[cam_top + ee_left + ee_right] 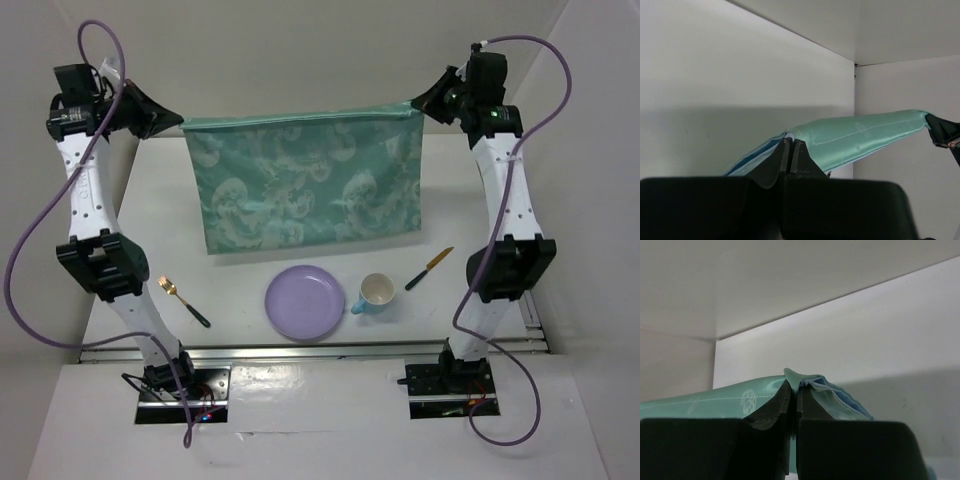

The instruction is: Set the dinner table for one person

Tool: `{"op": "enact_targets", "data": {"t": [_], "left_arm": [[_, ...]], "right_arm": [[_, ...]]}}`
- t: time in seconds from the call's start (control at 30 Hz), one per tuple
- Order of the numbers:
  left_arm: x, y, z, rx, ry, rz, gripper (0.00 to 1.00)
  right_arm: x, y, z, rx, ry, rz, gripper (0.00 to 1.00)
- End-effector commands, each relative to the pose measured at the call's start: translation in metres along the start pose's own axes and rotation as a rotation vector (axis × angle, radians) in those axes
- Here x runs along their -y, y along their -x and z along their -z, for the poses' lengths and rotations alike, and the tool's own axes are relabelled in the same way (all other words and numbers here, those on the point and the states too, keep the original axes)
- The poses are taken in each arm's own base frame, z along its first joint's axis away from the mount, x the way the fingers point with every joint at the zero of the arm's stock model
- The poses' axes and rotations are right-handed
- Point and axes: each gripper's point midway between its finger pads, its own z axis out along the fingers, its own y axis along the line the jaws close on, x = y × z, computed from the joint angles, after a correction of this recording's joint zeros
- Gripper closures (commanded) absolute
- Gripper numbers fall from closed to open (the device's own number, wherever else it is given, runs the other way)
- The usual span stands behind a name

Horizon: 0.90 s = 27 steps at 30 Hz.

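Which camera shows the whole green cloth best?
The top external view: the cloth is held spread out, pattern showing, between the left hand and right hand. Each wrist view shows only a pinched corner and some top edge.

- Left arm (92, 200) and right arm (510, 195): white shells with black joint housings.
- A purple cable (520, 38) loops along each arm.
- Black base plates (450, 388) carry thin wires.
- Left gripper (791, 144) and right gripper (794, 390): matte black wedge fingers.
- A green light (494, 113) glows on the right wrist.
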Motion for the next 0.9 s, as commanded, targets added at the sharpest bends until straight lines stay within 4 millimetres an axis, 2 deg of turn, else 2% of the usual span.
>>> {"op": "enact_targets", "data": {"t": [0.0, 0.1, 0.17, 0.2, 0.23, 0.27, 0.33, 0.37, 0.4, 0.43, 0.47, 0.5, 0.53, 0.57, 0.6, 0.63, 0.7, 0.73, 0.8, 0.83, 0.87], "left_arm": [[-0.013, 0.034, -0.010, 0.111, 0.040, -0.075, 1.00], [-0.007, 0.046, -0.022, 0.117, -0.022, -0.046, 1.00], [0.004, 0.054, -0.018, 0.138, -0.049, -0.057, 1.00], [0.001, 0.053, -0.022, 0.133, -0.046, -0.039, 1.00], [0.007, 0.056, -0.018, 0.149, -0.057, -0.057, 1.00], [0.000, 0.053, -0.022, 0.136, -0.048, -0.042, 1.00], [0.009, 0.049, -0.012, 0.143, -0.053, -0.050, 1.00], [-0.009, 0.043, -0.015, 0.129, -0.016, -0.031, 1.00], [-0.014, 0.038, -0.014, 0.123, 0.005, -0.025, 1.00], [-0.009, 0.031, -0.006, 0.123, 0.006, -0.036, 1.00], [-0.014, 0.024, -0.006, 0.111, 0.014, -0.033, 1.00], [-0.038, 0.004, -0.016, 0.070, 0.041, -0.003, 1.00], [-0.045, -0.005, -0.017, 0.058, 0.048, 0.009, 1.00], [-0.052, -0.016, -0.018, 0.045, 0.056, 0.023, 1.00], [-0.068, -0.039, -0.019, 0.004, 0.081, 0.052, 1.00], [-0.075, -0.049, -0.020, -0.009, 0.089, 0.052, 1.00], [-0.092, -0.070, -0.020, -0.042, 0.118, 0.059, 1.00], [-0.104, -0.090, -0.018, -0.070, 0.145, 0.080, 1.00], [-0.119, -0.112, -0.014, -0.110, 0.198, 0.113, 1.00], [-0.127, -0.130, -0.011, -0.143, 0.215, 0.133, 0.75], [-0.135, -0.139, -0.010, -0.161, 0.238, 0.140, 0.59]], "right_arm": [[-0.003, 0.073, -0.002, 0.225, -0.017, 0.059, 1.00], [-0.002, 0.081, -0.019, 0.240, -0.008, 0.063, 1.00], [-0.005, 0.084, -0.019, 0.252, 0.002, 0.057, 1.00], [-0.005, 0.081, -0.021, 0.246, 0.010, 0.048, 1.00], [-0.001, 0.077, -0.025, 0.234, 0.002, 0.045, 1.00], [0.002, 0.072, -0.023, 0.225, -0.004, 0.043, 1.00], [0.008, 0.066, -0.021, 0.222, -0.019, 0.040, 1.00], [0.016, 0.054, -0.021, 0.202, -0.032, 0.035, 1.00], [0.022, 0.047, -0.020, 0.195, -0.048, 0.031, 1.00], [0.029, 0.037, -0.020, 0.171, -0.064, 0.025, 1.00], [0.034, 0.029, -0.021, 0.159, -0.072, 0.022, 1.00], [0.039, 0.021, -0.021, 0.150, -0.078, 0.020, 1.00], [0.056, -0.005, -0.019, 0.103, -0.110, 0.008, 1.00], [0.063, -0.019, -0.018, 0.075, -0.117, 0.002, 1.00], [0.071, -0.032, -0.017, 0.057, -0.129, -0.015, 1.00], [0.085, -0.062, -0.013, 0.007, -0.141, -0.025, 1.00], [0.101, -0.093, -0.008, -0.048, -0.166, -0.062, 1.00], [0.114, -0.119, -0.002, -0.089, -0.181, -0.073, 1.00], [0.124, -0.146, 0.004, -0.141, -0.188, -0.096, 0.98], [0.128, -0.172, 0.011, -0.197, -0.177, -0.106, 0.87], [0.132, -0.183, 0.014, -0.219, -0.179, -0.103, 0.68]]}}
